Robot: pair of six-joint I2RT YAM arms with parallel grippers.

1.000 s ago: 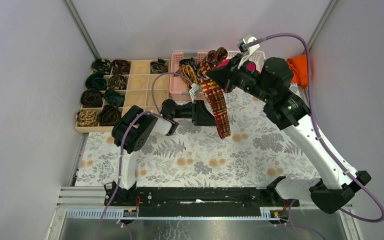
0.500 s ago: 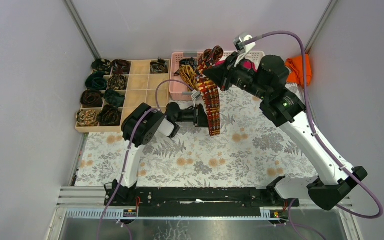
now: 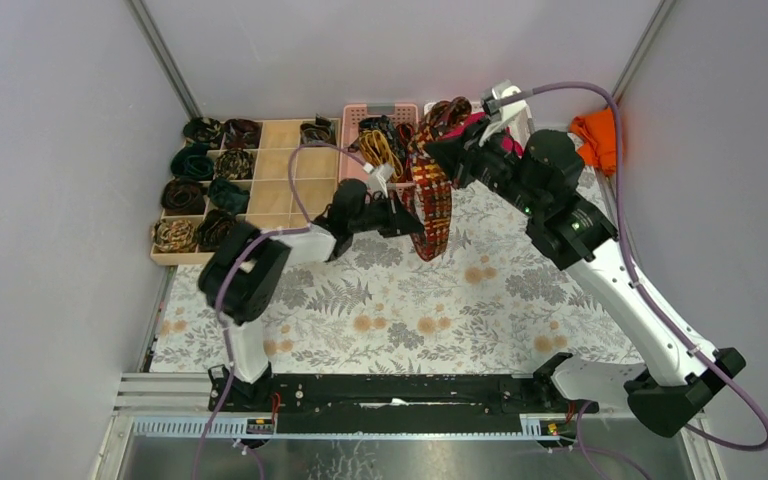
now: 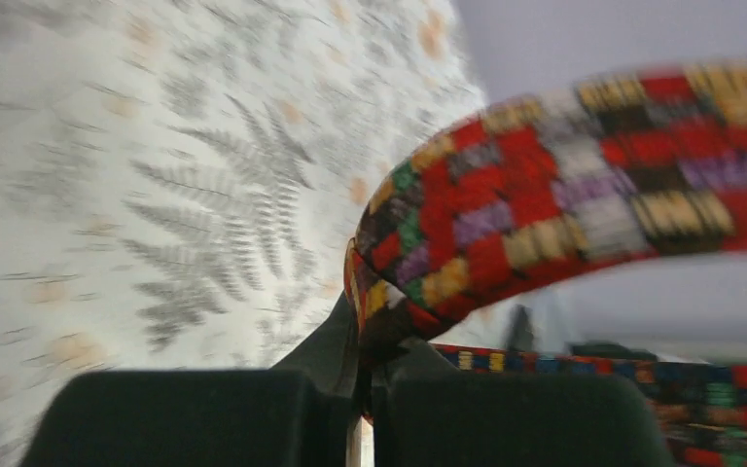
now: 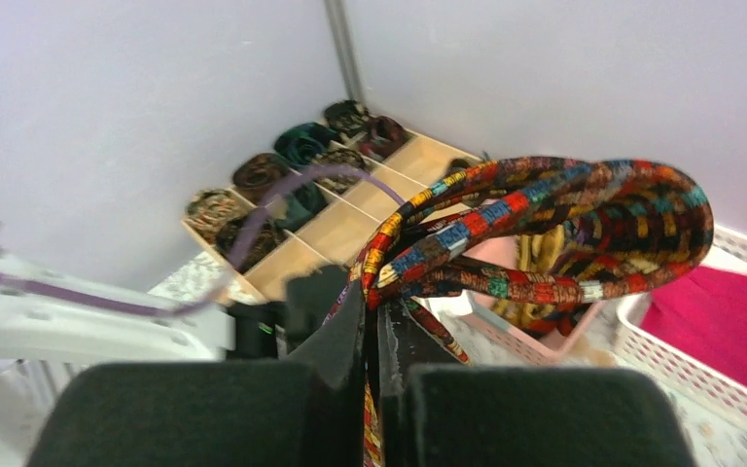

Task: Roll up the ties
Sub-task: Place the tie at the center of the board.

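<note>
Far left: wooden divided tray [image 3: 278,165] on the fern-print surface [image 3: 410,310]. Rolled ties [image 3: 192,160], dark green, brown and black, sit one to a compartment, mostly in its two left columns.

Just right of the tray: pink basket [image 3: 380,106] at the back edge, holding loose ties [image 3: 380,145], yellow and dark, in a tangle.

Centre: left gripper [image 3: 410,218] reaches in from the left, above the surface. The left wrist view shows its fingers [image 4: 204,418] pressed together on the lower part of the red-orange patterned tie [image 3: 433,195]. The image is blurred, but the pinch is clear.

The tie hangs in the air in front of the pink basket. Its lower end is clear of the surface, and its upper part is looped in several folds.

Right of that: right gripper [image 3: 440,150] is clamped on the same tie just below the looped bundle (right wrist view, [image 5: 374,331]).

Behind the right arm: magenta cloth [image 5: 710,331] lies in a white basket [image 5: 686,375].

Far right: orange cloth [image 3: 595,140] against the wall.
</note>
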